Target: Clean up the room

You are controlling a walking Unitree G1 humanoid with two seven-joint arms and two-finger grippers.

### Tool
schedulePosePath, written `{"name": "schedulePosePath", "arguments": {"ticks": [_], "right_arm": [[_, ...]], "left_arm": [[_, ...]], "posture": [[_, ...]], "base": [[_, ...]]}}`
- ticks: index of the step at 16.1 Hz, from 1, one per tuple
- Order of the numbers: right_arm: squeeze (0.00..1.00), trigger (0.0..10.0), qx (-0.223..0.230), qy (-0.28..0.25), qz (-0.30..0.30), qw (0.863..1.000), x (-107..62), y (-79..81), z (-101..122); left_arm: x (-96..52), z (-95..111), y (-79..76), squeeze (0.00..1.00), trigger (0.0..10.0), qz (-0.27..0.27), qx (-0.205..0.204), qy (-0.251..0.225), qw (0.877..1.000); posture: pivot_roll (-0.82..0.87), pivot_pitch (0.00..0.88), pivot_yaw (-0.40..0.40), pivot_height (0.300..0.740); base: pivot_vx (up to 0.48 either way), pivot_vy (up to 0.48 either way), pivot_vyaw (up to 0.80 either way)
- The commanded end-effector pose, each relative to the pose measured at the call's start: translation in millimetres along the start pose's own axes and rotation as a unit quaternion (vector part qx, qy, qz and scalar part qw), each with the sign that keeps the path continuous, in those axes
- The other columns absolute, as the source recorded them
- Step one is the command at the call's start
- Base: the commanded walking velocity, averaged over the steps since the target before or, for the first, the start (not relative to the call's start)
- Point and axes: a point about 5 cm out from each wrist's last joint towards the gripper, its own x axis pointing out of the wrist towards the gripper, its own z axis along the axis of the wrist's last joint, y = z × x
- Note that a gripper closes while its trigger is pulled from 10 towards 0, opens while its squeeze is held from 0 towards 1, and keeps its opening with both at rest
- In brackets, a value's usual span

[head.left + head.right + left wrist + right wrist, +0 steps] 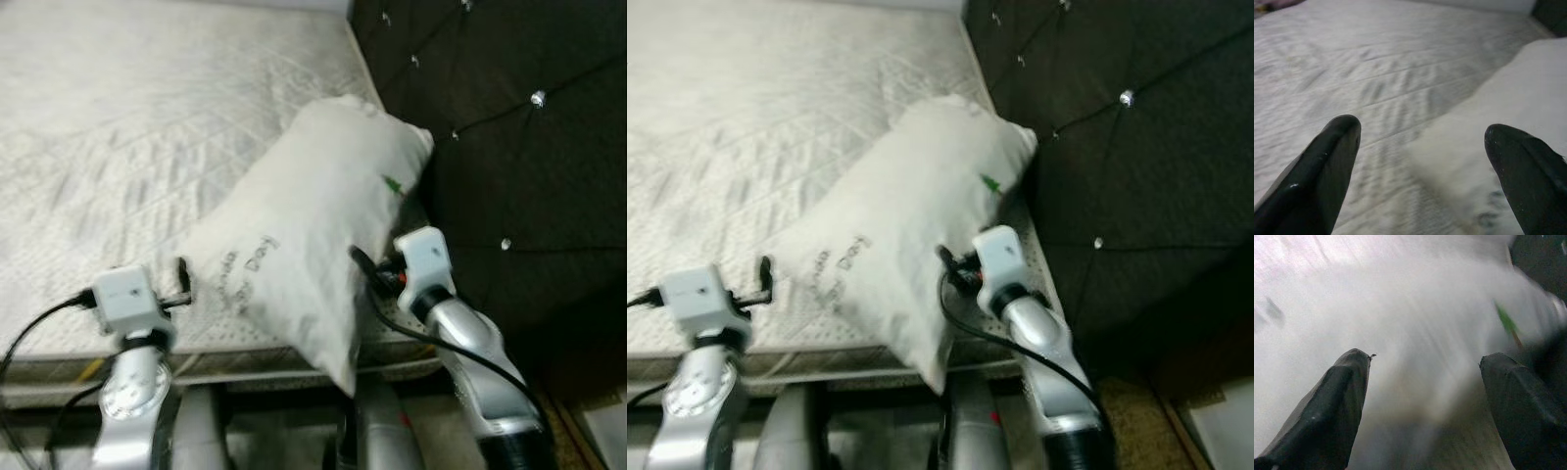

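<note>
Roughly left to right: left gripper sits at the near edge of the bed, jaws spread wide with nothing between them, tips just beside the pillow's near-left side. Left wrist view shows both fingers apart over the quilted mattress, pillow edge under the far one.

Pillow lies diagonally near the bed's near right corner, its far end up against the dark tufted headboard, its near corner hanging off the near edge. White cover, some printed lettering on the near-left part, small green mark near the far end.

Right gripper is at the pillow's right side, jaws also wide open, pressed close to or touching the fabric; contact can't be confirmed, right wrist view is blurred. Fingers frame white cloth, nothing clamped.

Handling judgement: pillow looks light, soft, squashy, not fragile, not slippery. It will sag and fold if lifted by one corner. Thin fingers will likely pinch only cover cloth, so best to take a deep bite on the bulk at each long side, or on the overhanging corner plus the opposite side, both arms together. Cover may slide over the filling, so squeeze firmly. Headboard is close on the right, so little room there.
</note>
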Motion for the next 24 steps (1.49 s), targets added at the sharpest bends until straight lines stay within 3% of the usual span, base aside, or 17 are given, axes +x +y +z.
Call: {"name": "schedulePosePath", "arguments": {"ticks": [1, 4, 7, 15, 20, 23, 24], "right_arm": [[0.0, 10.0, 0.005, 0.019, -0.009, 1.0, -5.3, -5.1, -9.0], [0.0, 10.0, -0.017, 0.018, -0.003, 1.0, -4.9, -3.8, -9.1], [0.0, 10.0, -0.005, 0.018, -0.007, 1.0, -4.6, -4.3, -9.4], [0.0, 10.0, -0.003, 0.025, -0.007, 1.0, -4.0, -4.5, -11.3], [0.0, 10.0, 0.0, 0.029, 0.005, 1.0, -5.5, -2.6, -12.6], [0.0, 10.0, -0.002, 0.041, 0.026, 0.999, -4.1, -4.6, -11.9], [0.0, 10.0, 0.006, 0.047, 0.052, 0.998, -4.2, -12.6, -6.5]], "left_arm": [[-4.1, -5.4, -2.0, 0.0, 10.0, -0.004, 0.003, 0.014, 1.0], [-3.6, -5.7, -2.0, 0.0, 10.0, -0.007, 0.003, 0.014, 1.0], [-2.6, -5.9, -1.7, 0.0, 10.0, -0.007, 0.002, 0.015, 1.0], [-2.2, -7.0, -2.0, 0.0, 10.0, -0.008, -0.001, 0.018, 1.0], [-4.6, -7.3, -2.6, 0.0, 10.0, -0.009, -0.004, 0.02, 1.0], [-5.6, -5.8, -3.7, 0.0, 10.0, -0.011, -0.002, 0.016, 1.0], [-5.9, -4.9, -3.9, 0.0, 10.0, -0.014, 0.001, 0.013, 1.0]], "posture": [[-0.03, 0.077, -0.087, 0.584], [-0.03, 0.078, -0.087, 0.584], [-0.03, 0.078, -0.084, 0.584], [-0.03, 0.076, -0.085, 0.584], [-0.03, 0.073, -0.086, 0.524], [-0.03, 0.073, -0.084, 0.519], [-0.03, 0.072, -0.083, 0.519]], "base": [[0.0, 0.0, 0.0], [0.0, 0.0, 0.53], [0.0, 0.0, 0.8], [0.0, 0.0, 0.0], [0.0, 0.0, 0.0], [0.0, 0.0, 0.0], [0.0, 0.0, 0.0]]}}
